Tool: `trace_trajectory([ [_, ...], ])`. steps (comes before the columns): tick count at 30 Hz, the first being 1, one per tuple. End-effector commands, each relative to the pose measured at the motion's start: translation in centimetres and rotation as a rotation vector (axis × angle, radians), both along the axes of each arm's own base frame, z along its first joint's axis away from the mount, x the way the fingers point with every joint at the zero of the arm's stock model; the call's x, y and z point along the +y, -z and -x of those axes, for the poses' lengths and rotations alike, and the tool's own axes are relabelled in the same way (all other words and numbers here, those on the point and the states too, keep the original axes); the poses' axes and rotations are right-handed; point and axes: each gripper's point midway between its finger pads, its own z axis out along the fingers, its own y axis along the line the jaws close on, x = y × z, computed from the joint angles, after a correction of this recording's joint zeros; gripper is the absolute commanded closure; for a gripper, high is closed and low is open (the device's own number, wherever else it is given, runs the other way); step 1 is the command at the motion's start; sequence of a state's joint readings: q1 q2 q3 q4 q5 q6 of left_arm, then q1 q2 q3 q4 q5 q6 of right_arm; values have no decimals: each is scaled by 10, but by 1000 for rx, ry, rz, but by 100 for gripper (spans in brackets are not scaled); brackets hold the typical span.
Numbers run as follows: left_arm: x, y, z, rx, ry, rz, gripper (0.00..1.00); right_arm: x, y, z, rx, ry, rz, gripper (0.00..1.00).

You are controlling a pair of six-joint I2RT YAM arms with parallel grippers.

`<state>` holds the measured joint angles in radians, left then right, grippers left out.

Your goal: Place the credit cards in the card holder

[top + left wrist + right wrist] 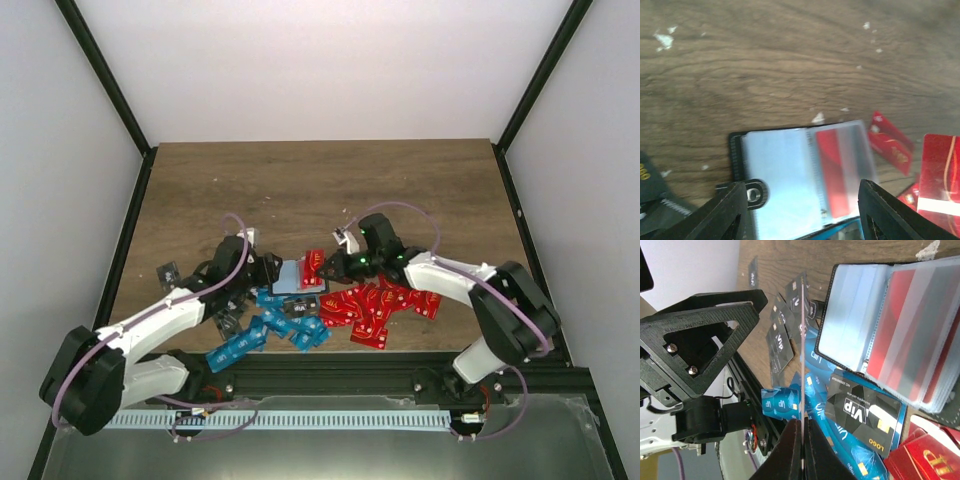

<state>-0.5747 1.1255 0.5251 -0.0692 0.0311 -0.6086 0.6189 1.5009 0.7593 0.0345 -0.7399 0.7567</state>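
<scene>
The card holder (785, 175) lies open at the lower centre of the left wrist view, a red card (832, 170) in one sleeve, just ahead of the left gripper (805, 220), whose fingers are spread and empty. At the bottom of the right wrist view, the right gripper (801, 455) is clenched on a thin credit card (803, 365) seen edge-on, left of the holder and above the blue credit cards (785, 407).
</scene>
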Motion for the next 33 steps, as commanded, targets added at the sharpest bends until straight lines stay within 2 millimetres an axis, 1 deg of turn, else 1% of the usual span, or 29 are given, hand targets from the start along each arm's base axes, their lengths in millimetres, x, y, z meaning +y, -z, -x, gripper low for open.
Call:
trace_trajectory([
  [1,22,30,3,73,-29,-108,37,20,8,-14,-18,-7,41,99],
  [3,23,37,3,87,-21,-117,38,27,14,-19,-13,-8,66,99],
  [8,16,46,6,105,30,-118,37,41,32,-27,-2,-15,118,99],
  [11,17,54,6,125,33,-143,37,44,42,-32,4,-12,139,99],
  [14,21,64,5,148,21,-176,37,47,48,-37,3,-10,149,99],
  [19,18,72,5,167,40,-179,40,47,59,-45,-3,2,187,99],
  [23,20,78,5,182,38,-198,49,47,67,-49,-7,10,212,99],
  [29,25,84,6,194,23,-223,67,46,72,-51,-5,16,226,99],
  [33,27,88,7,204,19,-234,73,45,72,-52,-13,18,240,99],
])
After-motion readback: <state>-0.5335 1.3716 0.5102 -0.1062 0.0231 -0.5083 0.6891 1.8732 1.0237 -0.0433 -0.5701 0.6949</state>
